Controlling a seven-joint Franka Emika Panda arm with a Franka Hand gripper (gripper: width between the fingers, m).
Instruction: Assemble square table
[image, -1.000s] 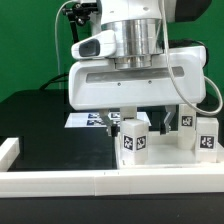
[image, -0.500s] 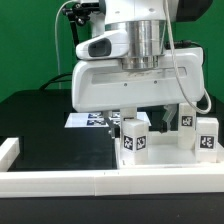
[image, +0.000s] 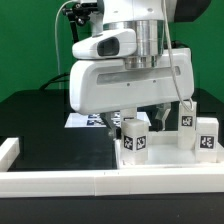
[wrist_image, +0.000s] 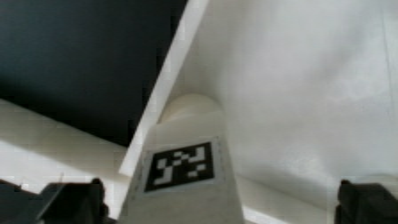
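Square table panel (image: 150, 165) lying at the desk's near edge, against the white L-shaped rail (image: 100, 182), with tagged legs (image: 134, 139) upright on it. One leg (wrist_image: 183, 150) stands between the fingertips (wrist_image: 71, 198), untouched. The gripper (image: 134, 112) hangs fully open, holding nothing. Risk: an off-centre descent could tip this leg or knock its close neighbour.

Ext. view sat low, near tabletop (image: 40, 125) level, facing the arm head-on & close; the arm's body filled much of frame's upper half. Wrist cam looked down past the gripper (wrist_image: 217, 200), v. close to a tagged white leg (wrist_image: 182, 155). Both views shared that leg (image: 134, 139) & white panel beside it.
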